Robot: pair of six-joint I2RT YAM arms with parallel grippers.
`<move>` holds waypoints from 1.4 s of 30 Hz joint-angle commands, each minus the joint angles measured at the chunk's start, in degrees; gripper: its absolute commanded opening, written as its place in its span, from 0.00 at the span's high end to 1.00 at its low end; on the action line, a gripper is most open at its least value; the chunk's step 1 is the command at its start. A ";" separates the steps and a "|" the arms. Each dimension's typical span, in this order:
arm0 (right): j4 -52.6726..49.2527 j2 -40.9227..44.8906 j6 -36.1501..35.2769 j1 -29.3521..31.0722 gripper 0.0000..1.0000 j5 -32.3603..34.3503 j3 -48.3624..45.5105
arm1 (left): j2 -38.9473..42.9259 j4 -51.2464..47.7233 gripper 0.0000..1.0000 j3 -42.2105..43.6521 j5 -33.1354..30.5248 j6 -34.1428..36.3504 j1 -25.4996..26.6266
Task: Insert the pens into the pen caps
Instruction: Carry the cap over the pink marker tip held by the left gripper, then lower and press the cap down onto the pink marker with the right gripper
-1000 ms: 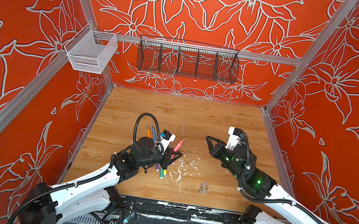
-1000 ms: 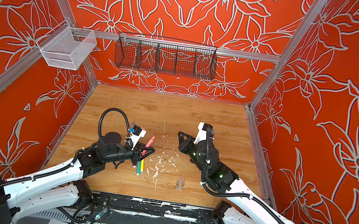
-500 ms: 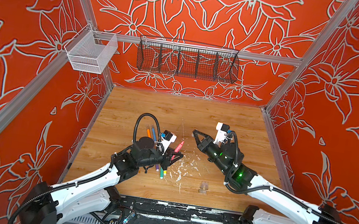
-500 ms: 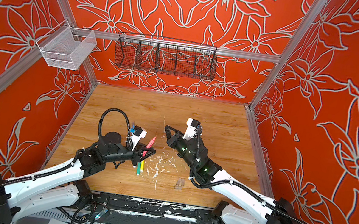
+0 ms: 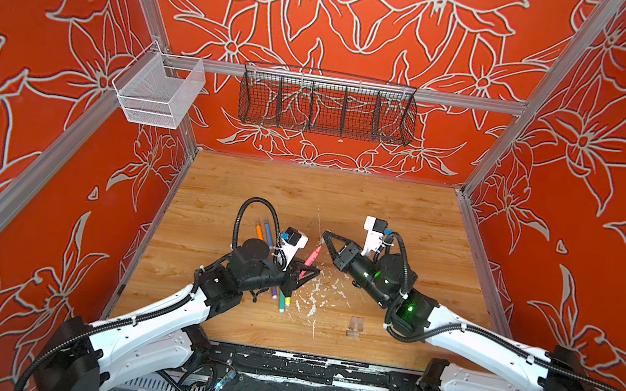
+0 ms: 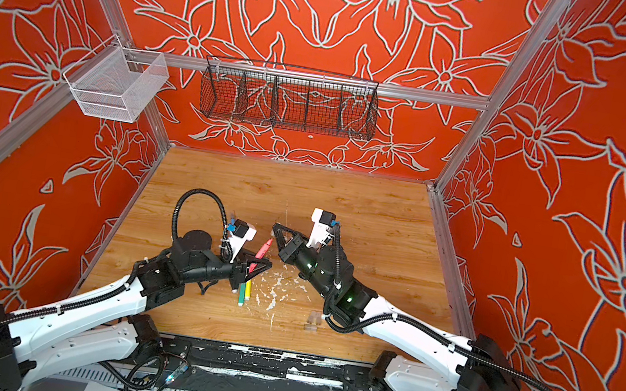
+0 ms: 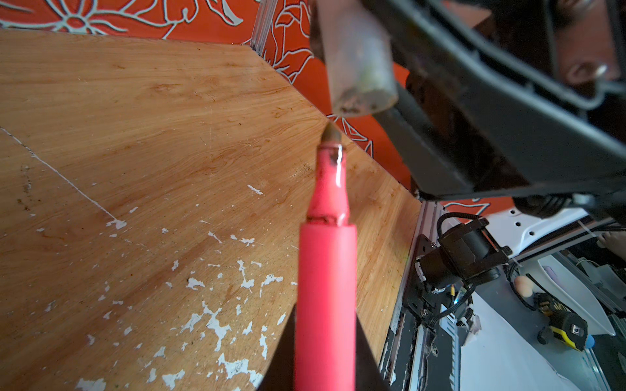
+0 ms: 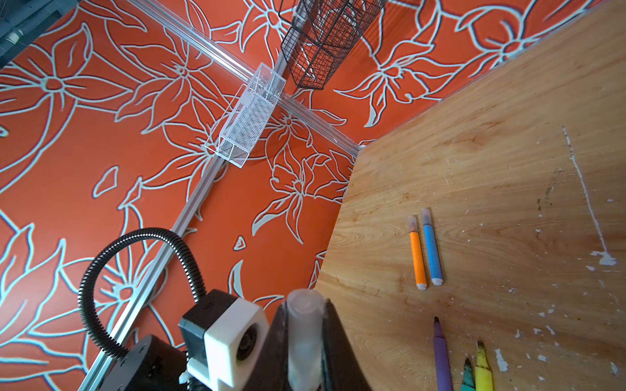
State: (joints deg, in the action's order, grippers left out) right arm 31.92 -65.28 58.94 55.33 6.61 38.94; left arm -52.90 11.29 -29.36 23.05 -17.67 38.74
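My left gripper (image 5: 303, 276) is shut on the pink-red pen (image 7: 327, 270), whose pointed tip angles up and away from the table. My right gripper (image 5: 329, 237) is shut on a clear pen cap (image 8: 305, 325). In the left wrist view that cap (image 7: 359, 61) hangs mouth-first just beyond the pen's tip, with a small gap between them. An orange pen (image 8: 417, 257) and a blue pen (image 8: 432, 248) lie side by side behind the left arm, each with a clear cap on. Purple (image 8: 442, 359), green (image 8: 468, 375) and yellow (image 8: 482, 369) pens lie uncapped under the left gripper.
Loose clear caps (image 5: 356, 324) lie near the table's front, right of centre. White flecks (image 5: 315, 293) are scattered over the wooden table (image 5: 384, 215). A black wire basket (image 5: 327, 104) and a white mesh basket (image 5: 158, 91) hang on the walls.
My right gripper has swung left with the cap, from right of centre to just off the pink-red pen's tip. The left arm has stayed put.
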 commanded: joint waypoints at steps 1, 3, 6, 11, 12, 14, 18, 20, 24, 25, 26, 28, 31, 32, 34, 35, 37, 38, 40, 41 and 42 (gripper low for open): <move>2.25 -0.41 -0.11 0.73 1.00 0.35 -0.07 | 0.08 1.80 1.00 -0.33 -0.15 0.03 0.46; 2.27 -0.46 -0.15 0.89 1.00 0.66 -0.23 | 0.26 1.86 1.00 -0.24 -0.26 -0.08 0.46; 2.39 -0.56 -0.31 1.05 1.00 1.08 -0.58 | 0.59 1.91 1.00 -0.08 -0.28 -0.16 0.46; 1.94 0.13 -1.97 1.04 1.00 3.10 -1.07 | 1.31 2.15 1.00 0.31 -0.11 0.10 0.46; 1.62 0.30 -2.30 1.02 1.00 3.69 -1.06 | 1.48 2.24 1.00 0.43 -0.06 0.19 0.46; 1.18 0.54 -3.09 1.01 1.00 4.35 -0.94 | 1.49 2.42 1.00 0.48 0.06 0.23 0.46; 1.70 0.12 -3.45 1.01 1.00 3.78 -0.68 | 1.49 2.51 1.00 0.54 0.33 0.29 0.46; 1.66 -0.31 -3.52 1.01 1.00 3.52 -0.38 | 1.49 2.51 1.00 0.58 0.29 0.29 0.45; 2.57 -1.08 -2.94 1.01 1.00 2.25 -0.60 | 1.49 2.39 1.00 0.54 -0.24 -0.07 0.46; 2.88 -1.16 -2.71 1.08 1.00 1.77 -0.77 | 1.42 2.33 1.00 0.54 -0.58 -0.19 0.46; 3.18 -1.35 -2.50 1.17 1.00 1.43 -1.05 | 1.40 2.25 1.00 0.51 -0.72 -0.32 0.46; 4.21 -1.60 -2.08 1.59 1.00 1.01 -1.95 | 1.23 2.18 1.00 0.46 -0.77 -0.68 0.45; 5.27 -1.68 -1.87 2.48 1.00 1.21 -3.28 | 1.01 2.60 1.00 0.45 -0.29 -1.21 0.37; 5.49 -1.86 -1.79 2.79 1.00 1.46 -3.61 | 0.96 2.80 1.00 0.45 -0.13 -1.35 0.37; 6.56 -2.08 -1.44 3.18 1.00 1.63 -4.47 | 0.80 3.10 1.00 0.50 0.26 -1.90 0.28; 6.89 -2.18 -1.32 3.33 1.00 1.71 -4.85 | 0.71 3.28 1.00 0.54 0.34 -2.06 0.16; 7.81 -2.39 -1.11 4.00 1.00 1.91 -5.42 | 0.38 4.11 1.00 0.76 1.12 -3.19 -0.35; 8.41 -2.58 -1.20 4.44 1.00 2.13 -5.62 | 0.11 4.65 1.00 0.88 1.80 -3.81 -0.75; 10.08 -3.26 -1.61 5.48 1.00 2.29 -6.27 | -0.64 6.45 1.00 1.24 4.64 -5.31 -2.00; 10.68 -3.58 -1.82 5.89 1.00 2.18 -6.41 | -0.88 7.02 1.00 1.33 5.78 -5.72 -2.30; 11.27 -3.88 -1.92 6.23 1.00 2.26 -6.57 | -1.14 7.46 1.00 1.24 6.77 -6.01 -2.52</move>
State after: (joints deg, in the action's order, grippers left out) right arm 40.45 -68.14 56.62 59.55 10.52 33.47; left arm -53.28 13.10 -28.03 26.35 -21.67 37.26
